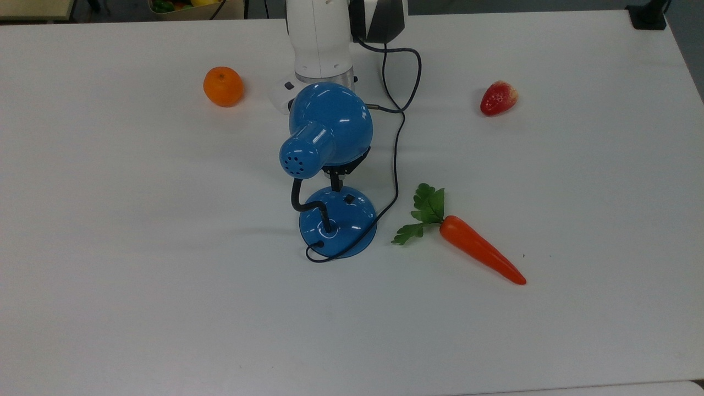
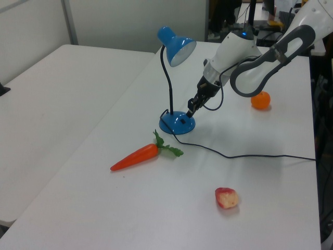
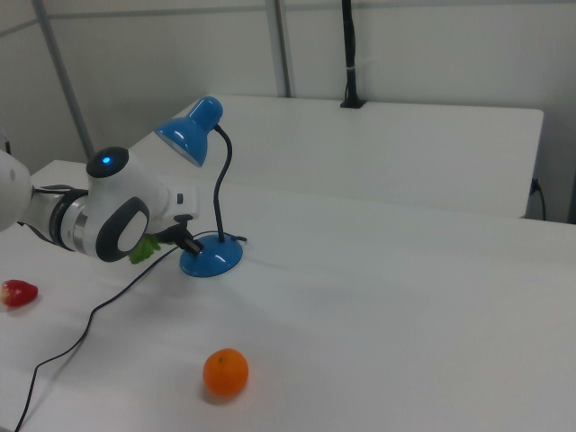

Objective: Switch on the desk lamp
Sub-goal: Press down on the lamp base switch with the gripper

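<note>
The desk lamp stands mid-table, unlit: its blue shade [image 1: 331,122] hangs over a bent black gooseneck [image 1: 306,204] and a round blue base [image 1: 336,223] with a small black switch [image 1: 348,198]. My gripper [image 1: 335,184] pokes out from under the shade in the top view. Its fingers are shut and their tips sit just above the base's far rim, close to the switch. In the left view the gripper [image 2: 190,107] hovers over the base [image 2: 177,123], at its right side. The right view shows the gripper [image 3: 186,240] at the base's [image 3: 212,259] left edge.
An orange [image 1: 223,86] lies at the back left in the top view and a strawberry [image 1: 499,98] at the back right. A carrot [image 1: 479,251] rests right of the base. The lamp's black cord [image 1: 396,159] runs from the base toward the arm [image 1: 319,38].
</note>
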